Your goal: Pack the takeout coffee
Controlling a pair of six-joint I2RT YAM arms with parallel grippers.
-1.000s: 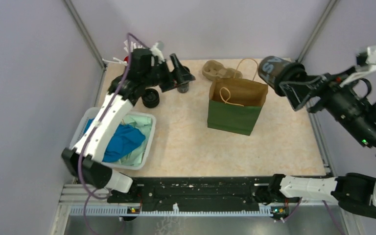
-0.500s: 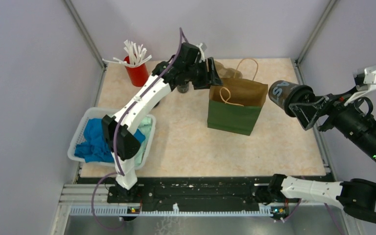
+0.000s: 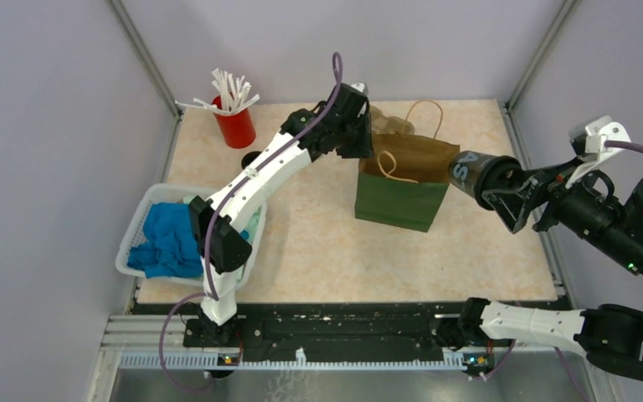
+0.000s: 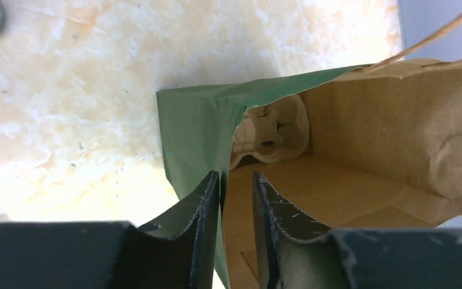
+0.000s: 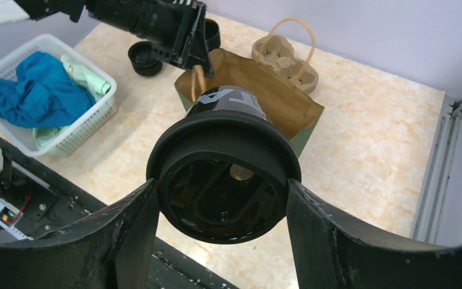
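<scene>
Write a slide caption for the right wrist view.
Right gripper holds the lidded black coffee cup near the open paper bag, whose rim the left gripper straddles.

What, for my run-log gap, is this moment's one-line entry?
left gripper: open astride wall of paper bag | right gripper: holds takeout coffee sideways near bag | packed: no

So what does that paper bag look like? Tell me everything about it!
The paper bag is green outside and plain brown inside, with thin string loop handles. It stands upright and open on the speckled table, near the middle. Its paper looks a bit creased. The left claw has one finger outside and one finger inside the bag's left-hand wall. A small gap still shows there, so it is not squeezing the paper yet.
</scene>
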